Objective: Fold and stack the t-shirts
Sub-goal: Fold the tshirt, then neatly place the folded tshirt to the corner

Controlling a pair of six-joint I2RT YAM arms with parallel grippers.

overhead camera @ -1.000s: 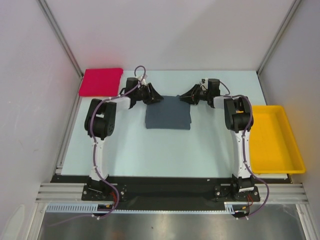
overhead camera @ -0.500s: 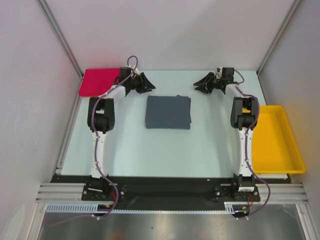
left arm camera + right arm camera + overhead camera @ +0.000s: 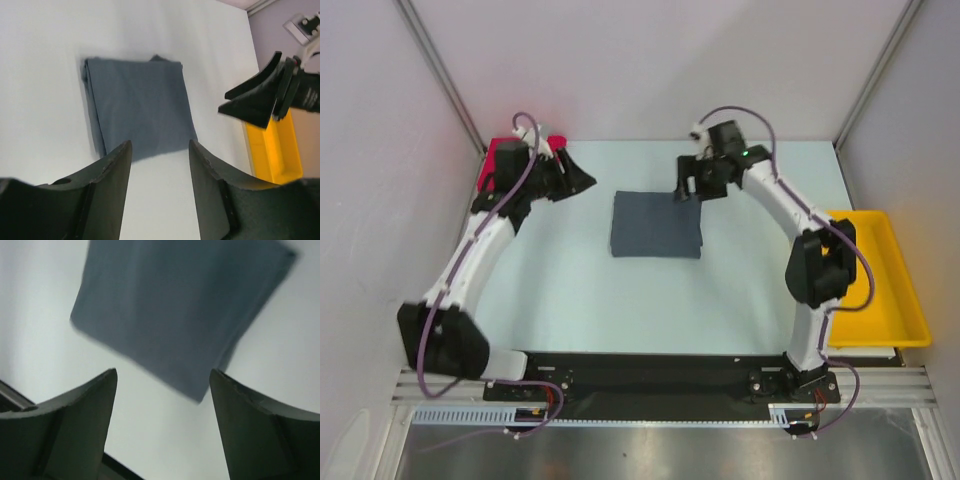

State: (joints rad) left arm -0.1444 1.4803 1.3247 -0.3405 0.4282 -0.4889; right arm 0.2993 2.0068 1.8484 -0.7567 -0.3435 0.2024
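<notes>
Grey t-shirt [image 3: 656, 224] lies folded at frame centre; left gripper [image 3: 584, 182] and right gripper [image 3: 684, 191], near its upper corners, the left half open, the right spread wide, both empty.

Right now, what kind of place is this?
Probably a robotics lab cell: left arm and right arm bolted to a table, plain walls around it, a folded grey t-shirt and yellow tray.

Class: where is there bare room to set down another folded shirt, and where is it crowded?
Free: the table strip between grey shirt and arm bases; the gap between that shirt and the yellow tray. Crowded: the far edge, with left claw by the red shirt, right claw by the grey.
</notes>
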